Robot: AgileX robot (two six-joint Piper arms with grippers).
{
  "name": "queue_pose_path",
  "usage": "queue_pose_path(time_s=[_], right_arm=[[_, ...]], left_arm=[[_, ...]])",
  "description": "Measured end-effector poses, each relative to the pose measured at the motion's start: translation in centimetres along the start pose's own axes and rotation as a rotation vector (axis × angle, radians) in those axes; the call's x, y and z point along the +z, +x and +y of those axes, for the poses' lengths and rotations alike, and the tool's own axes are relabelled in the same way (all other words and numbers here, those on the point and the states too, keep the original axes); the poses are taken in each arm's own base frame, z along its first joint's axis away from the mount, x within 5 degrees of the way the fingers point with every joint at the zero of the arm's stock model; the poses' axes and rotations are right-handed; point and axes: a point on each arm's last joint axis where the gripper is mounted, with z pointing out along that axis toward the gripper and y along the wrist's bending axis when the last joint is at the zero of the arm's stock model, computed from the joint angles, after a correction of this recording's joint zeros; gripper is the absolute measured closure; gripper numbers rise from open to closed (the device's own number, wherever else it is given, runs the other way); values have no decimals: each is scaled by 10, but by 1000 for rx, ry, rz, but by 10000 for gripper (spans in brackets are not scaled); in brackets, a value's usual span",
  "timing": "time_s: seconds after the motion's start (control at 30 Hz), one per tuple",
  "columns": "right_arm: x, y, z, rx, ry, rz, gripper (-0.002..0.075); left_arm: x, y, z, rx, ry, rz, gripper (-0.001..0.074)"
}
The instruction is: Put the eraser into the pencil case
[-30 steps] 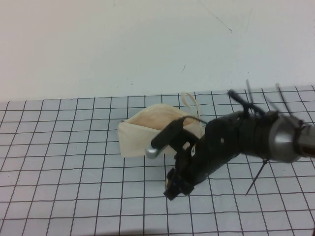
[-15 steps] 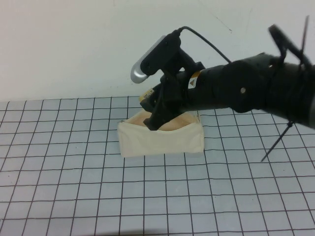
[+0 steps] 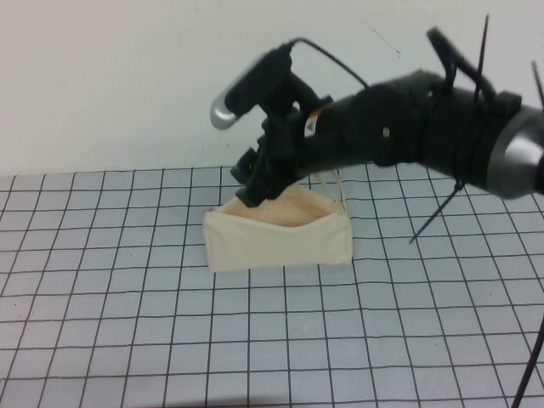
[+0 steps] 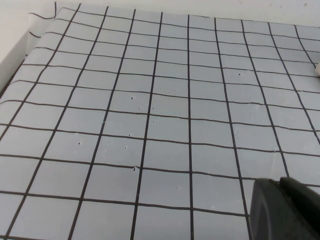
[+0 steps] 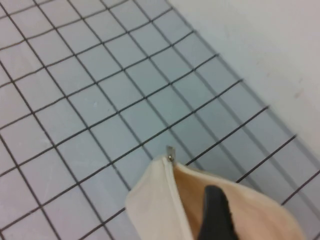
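The pencil case, a cream-white pouch, stands on the grid mat with its mouth open upward and its peach lining showing. Its loop strap sticks up at its right end. My right gripper hangs over the back left part of the open mouth, well above the pouch. In the right wrist view the pouch fills the lower edge and a dark part of the right gripper sits over the lining. The eraser is hidden. My left gripper is shut and empty over bare mat, out of the high view.
The grey grid mat covers the table and a white wall rises behind it. Black cable ties stick out from the right arm. A small pale speck shows at the edge of the left wrist view.
The right arm rose from the mat in front of the pouch and swung over its mouth. It has since shifted slightly left. The yellowish block seen at the gripper half a second ago no longer shows.
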Motion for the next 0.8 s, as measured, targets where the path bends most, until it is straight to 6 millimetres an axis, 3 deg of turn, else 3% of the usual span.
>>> queue_pose_path(time_s=[0.2,0.37,0.5,0.8], right_arm=[[-21,-25,-10,-79,32,31,373],[-49,-36,-21,-128,91,145,540],[-88,-41,-31,-181,175,247,687],[-206,-62,-34,-164,266,183,725]], left_arm=[[0,0,0,0,0,0,736],[0,0,0,0,0,0,736],[0,0,0,0,0,0,736],[0,0,0,0,0,0,736]])
